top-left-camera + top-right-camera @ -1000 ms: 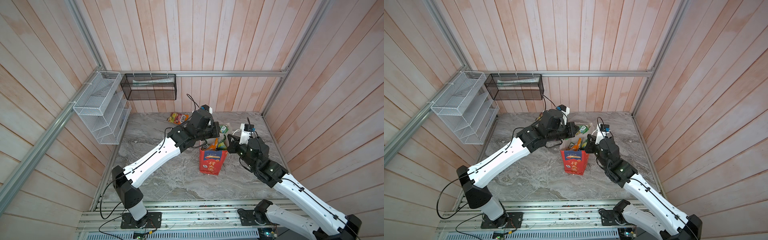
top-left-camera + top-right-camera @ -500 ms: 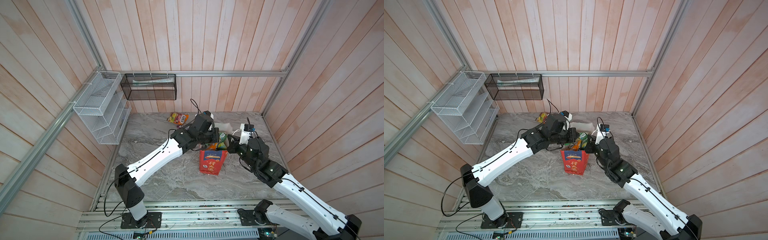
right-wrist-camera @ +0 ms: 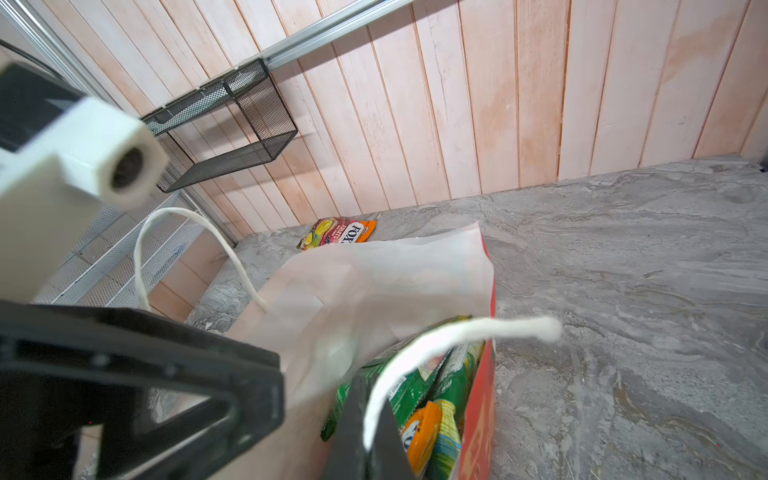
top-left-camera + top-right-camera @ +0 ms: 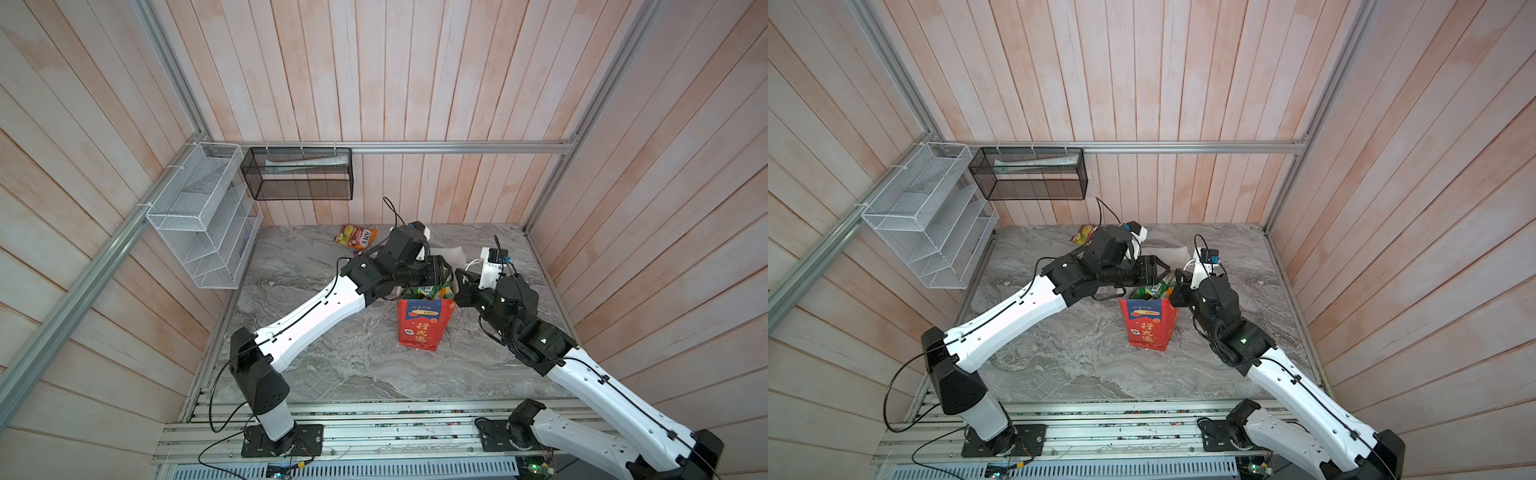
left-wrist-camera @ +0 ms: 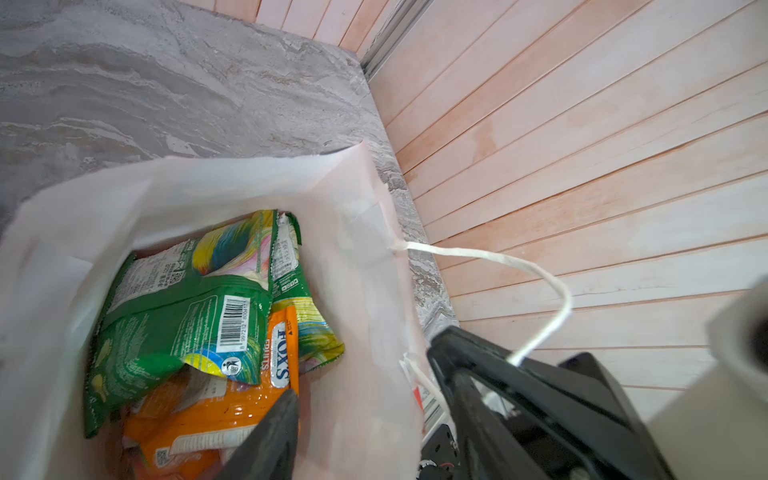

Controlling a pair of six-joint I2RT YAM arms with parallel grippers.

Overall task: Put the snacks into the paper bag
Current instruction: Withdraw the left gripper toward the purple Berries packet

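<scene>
left gripper (image 4: 1160, 272) spread above paper bag (image 4: 422, 328) | right gripper (image 4: 1177, 283) pinching bag's cord handle | green packet (image 5: 178, 316), orange FOX'S packet (image 5: 232, 415) inside; stray FOX'S packet (image 4: 356, 237) on table (image 4: 332, 365), well apart | risk: handle tug tips bag, spills packets

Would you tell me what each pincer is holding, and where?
Right pincer pinches the red paper gift bag's white cord handle; left pincer, open, holds nothing.
</scene>
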